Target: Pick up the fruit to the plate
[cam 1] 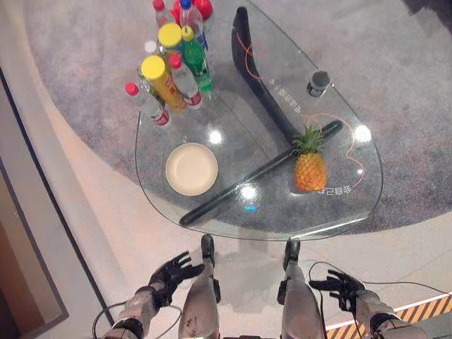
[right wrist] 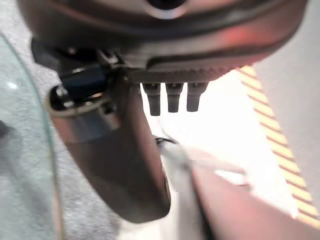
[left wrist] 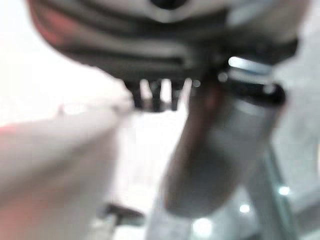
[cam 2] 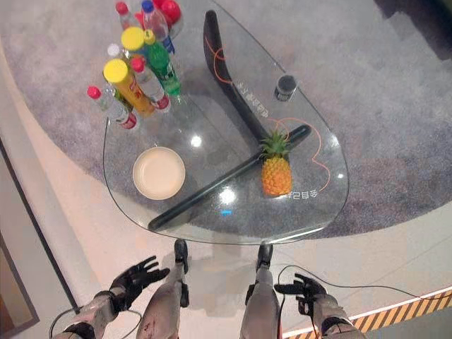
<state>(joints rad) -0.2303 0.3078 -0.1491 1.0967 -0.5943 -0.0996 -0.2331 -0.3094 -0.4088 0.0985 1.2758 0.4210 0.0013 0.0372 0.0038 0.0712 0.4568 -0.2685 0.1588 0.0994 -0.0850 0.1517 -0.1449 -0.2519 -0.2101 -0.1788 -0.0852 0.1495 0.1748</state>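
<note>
A pineapple (cam 1: pixel 310 166) with a green crown lies on its side on the right part of the glass table (cam 1: pixel 332 212). A round cream plate (cam 1: pixel 191 169) lies on the table's left part, apart from the fruit. My left hand (cam 1: pixel 174 272) hangs low below the table's near edge, fingers spread and holding nothing. My right hand (cam 1: pixel 342 286) hangs low to the right, fingers also relaxed and empty. In the right wrist view, the right hand's fingers (right wrist: pixel 172 97) point straight out over the floor.
Several bottles and cans (cam 1: pixel 173 63) crowd the table's far left corner. A small dark cup (cam 1: pixel 318 83) stands at the far right. Dark table supports (cam 1: pixel 261 92) show through the glass. Grey carpet surrounds the table; a yellow-black striped floor marking (cam 1: pixel 417 311) lies at the lower right.
</note>
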